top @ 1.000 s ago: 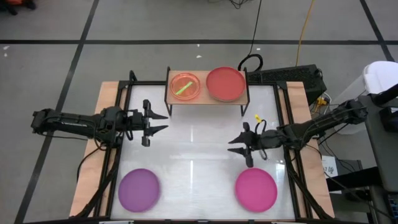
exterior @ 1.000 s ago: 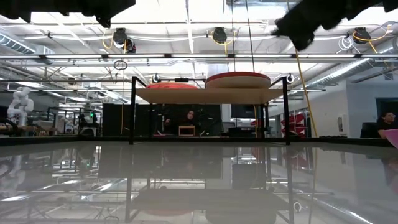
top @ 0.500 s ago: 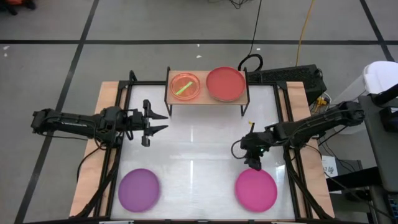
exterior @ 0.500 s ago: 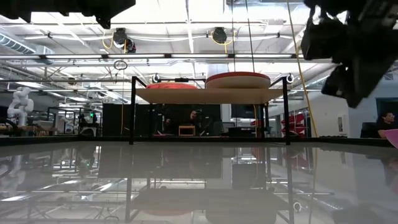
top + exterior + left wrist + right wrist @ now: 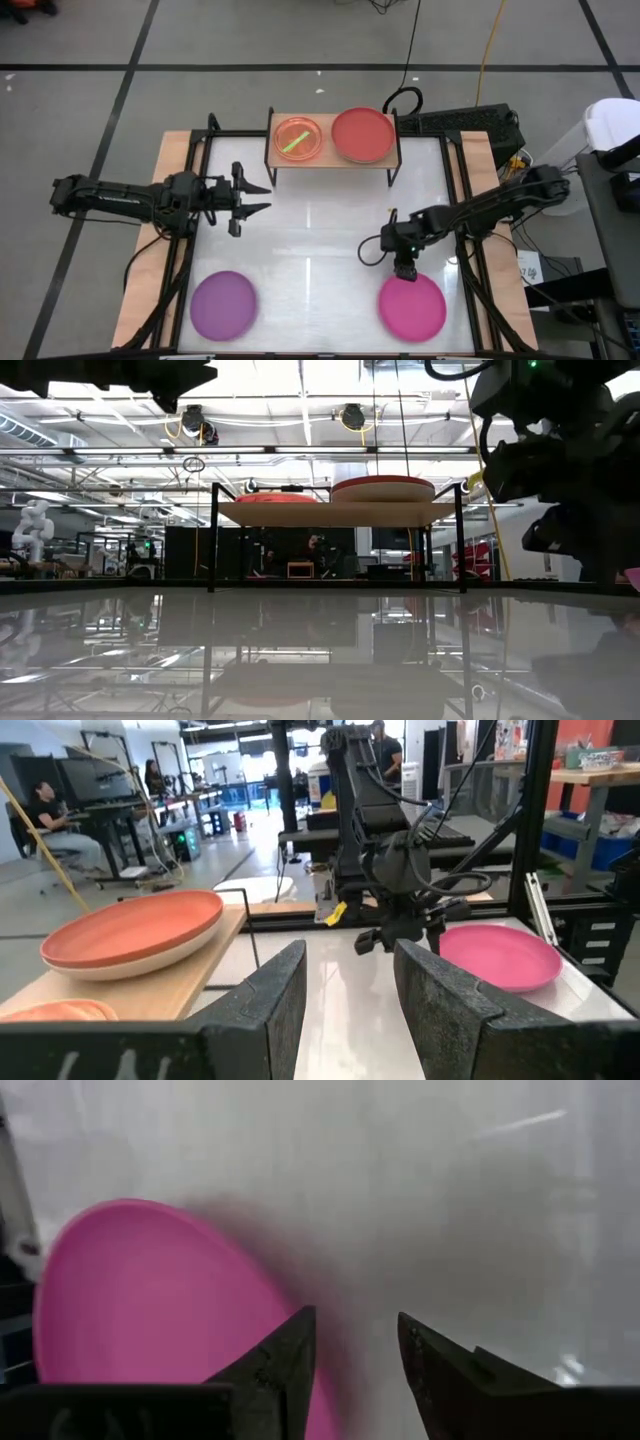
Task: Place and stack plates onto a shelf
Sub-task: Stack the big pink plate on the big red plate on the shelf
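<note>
While your right gripper [image 5: 404,269] hangs fingers-down with its fingers parted over the far rim of the magenta plate [image 5: 412,305], nothing is held.
Your left gripper [image 5: 252,197], partly open and empty, waits at left. Shelf [image 5: 334,160], far centre: red plate [image 5: 362,134], orange plate [image 5: 297,139]. Purple plate [image 5: 223,305]: near left.

Magenta plate [image 5: 150,1300]: near side cut off by frame edge beside the right gripper [image 5: 355,1345]; blurred. Low view: right gripper's fingertips lost in dark silhouette. Orange plate [image 5: 55,1011] beside left gripper [image 5: 350,980]: mostly cropped.
</note>
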Controlling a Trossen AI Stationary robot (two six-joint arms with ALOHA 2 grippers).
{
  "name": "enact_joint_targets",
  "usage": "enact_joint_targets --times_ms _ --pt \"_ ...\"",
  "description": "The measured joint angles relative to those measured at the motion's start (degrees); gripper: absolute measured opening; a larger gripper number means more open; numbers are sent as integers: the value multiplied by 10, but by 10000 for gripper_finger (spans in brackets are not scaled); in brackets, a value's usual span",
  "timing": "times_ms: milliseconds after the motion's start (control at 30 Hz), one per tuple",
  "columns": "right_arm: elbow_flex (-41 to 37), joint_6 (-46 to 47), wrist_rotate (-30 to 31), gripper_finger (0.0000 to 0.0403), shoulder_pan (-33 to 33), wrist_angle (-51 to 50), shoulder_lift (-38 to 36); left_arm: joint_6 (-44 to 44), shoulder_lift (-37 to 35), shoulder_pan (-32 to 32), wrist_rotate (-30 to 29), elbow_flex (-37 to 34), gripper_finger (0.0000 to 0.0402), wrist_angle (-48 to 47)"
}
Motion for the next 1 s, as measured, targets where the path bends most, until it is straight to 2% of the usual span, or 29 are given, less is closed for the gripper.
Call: enact_joint_targets --times_ms 300,533,800,1000 --pt "0 3 -7 128 8 21 9 -15 0 0 0 0 159 -13" --pt "0 20 -32 126 16 48 -15 -26 0 0 0 0 159 -15" --pt "-12 15 -14 97 53 64 -2 -33 0 0 0 0 159 -24" --pt "-62 48 -14 75 58 145 6 -35 0 -2 0 0 159 -28"
